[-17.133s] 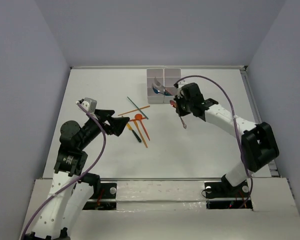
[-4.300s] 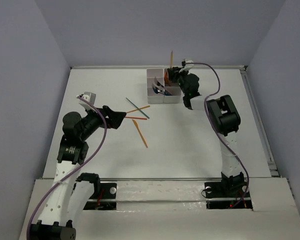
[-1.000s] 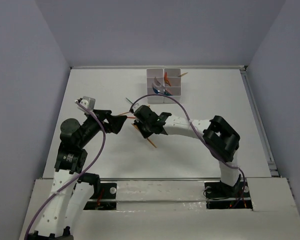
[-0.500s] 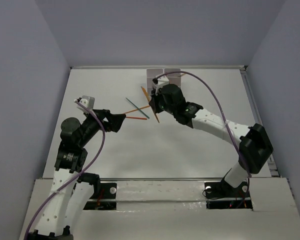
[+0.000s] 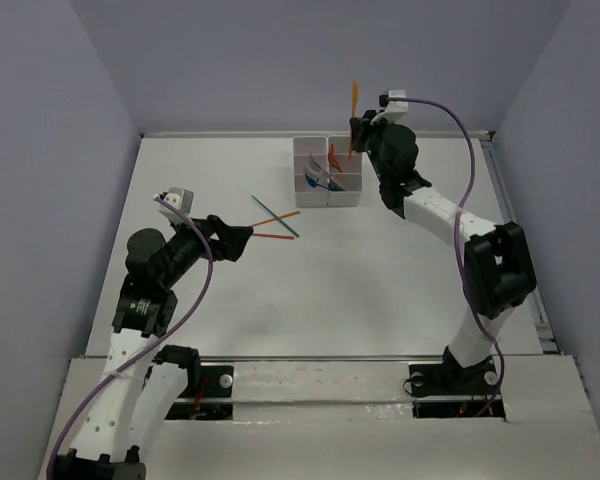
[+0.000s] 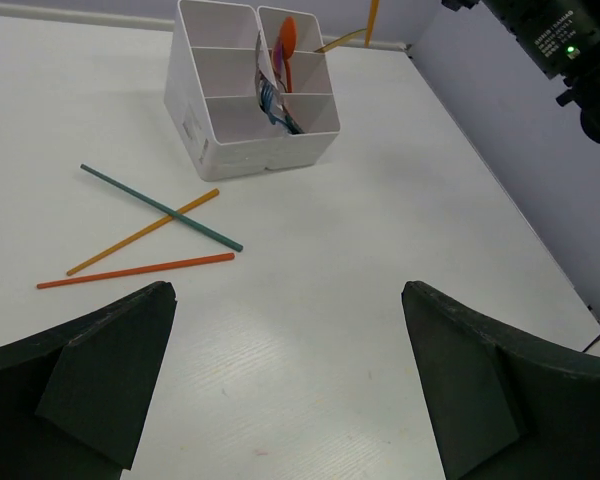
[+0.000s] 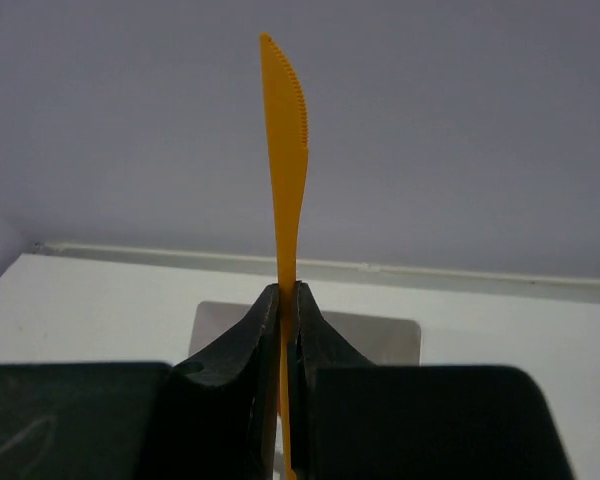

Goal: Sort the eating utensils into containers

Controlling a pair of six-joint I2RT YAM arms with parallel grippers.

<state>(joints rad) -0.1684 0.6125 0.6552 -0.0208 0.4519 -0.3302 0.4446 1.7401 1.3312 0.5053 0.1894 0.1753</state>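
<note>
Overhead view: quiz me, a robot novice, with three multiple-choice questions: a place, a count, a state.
1. How many thin sticks lie loose on the table? A one; B five; C three.
2. Where is the orange knife? A flat on the table; B in the air beside the white bins; C deep inside a bin.
3. The left gripper is: A open, empty; B shut on a spoon; C shut on a stick.
Answers: C, teal one, orange one, red one; B, the right gripper holds it upright; A, its jaws stand wide apart.
</note>
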